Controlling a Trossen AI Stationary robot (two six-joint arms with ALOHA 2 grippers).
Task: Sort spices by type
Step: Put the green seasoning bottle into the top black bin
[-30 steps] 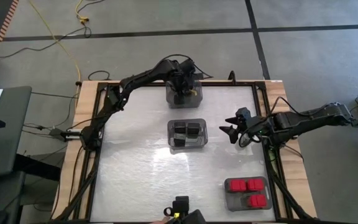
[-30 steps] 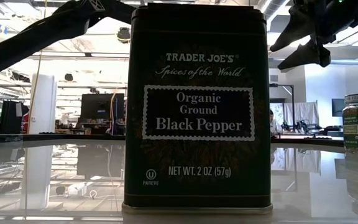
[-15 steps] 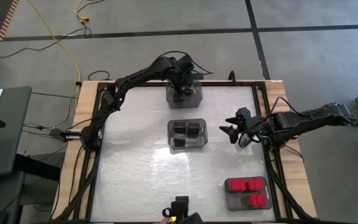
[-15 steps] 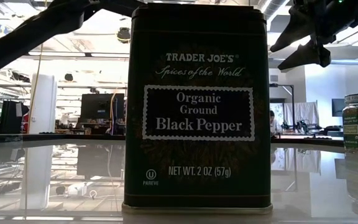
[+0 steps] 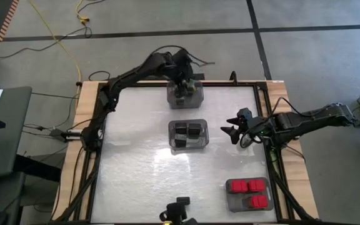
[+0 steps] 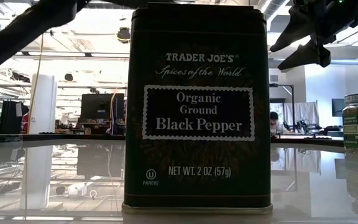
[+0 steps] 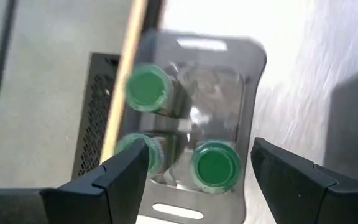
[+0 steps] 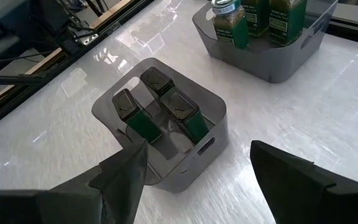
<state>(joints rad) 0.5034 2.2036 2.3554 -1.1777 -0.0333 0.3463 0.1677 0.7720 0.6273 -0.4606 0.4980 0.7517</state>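
Observation:
The far bin (image 5: 185, 95) holds three green-capped jars (image 7: 146, 88), standing upright on its floor. My left gripper (image 7: 201, 149) hovers open above this bin (image 7: 253, 62), its fingers wide apart over the jars. The middle bin (image 5: 188, 135) holds black-topped jars (image 8: 166, 102). My right gripper (image 5: 236, 132) waits open in the air to the right of it, also seen in the right wrist view (image 8: 199, 149). Red-capped jars (image 5: 249, 194) fill a bin at the near right. A black pepper tin (image 6: 197, 106) stands at the near edge.
The pepper tin (image 5: 180, 209) stands right in front of the low camera and blocks the middle of that view. Bare table lies between the bins and along the left side (image 5: 130, 156). A black frame rail (image 5: 272, 162) runs along the table's right edge.
My left gripper has risen out of the far bin and drawn slightly toward the far edge, so the jars in it now show. The right arm has kept still.

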